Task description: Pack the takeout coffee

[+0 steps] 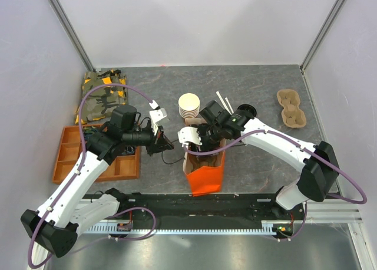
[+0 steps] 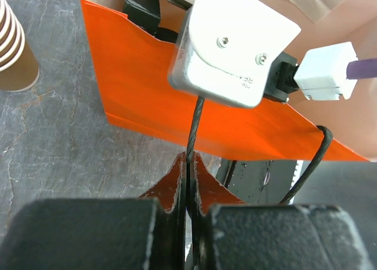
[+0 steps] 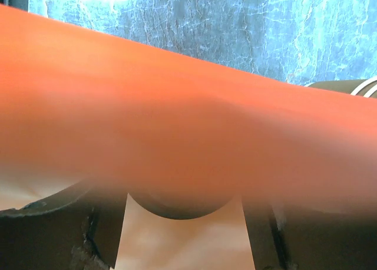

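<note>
The orange bag stands open at the table's middle front. My right gripper reaches down into its mouth. In the right wrist view the blurred bag wall fills the frame. Below it a round dark shape, seemingly the takeout coffee's lid, spans the gap between my two fingers, so the right gripper looks shut on it. The cup body is hidden. My left gripper is shut on the bag's thin black cord handle, beside the bag.
A stack of lidless tan cups stands just behind the bag. White straws lie next to it. A pulp cup carrier lies at the back right. An orange compartment tray and a camouflage cloth lie at the left.
</note>
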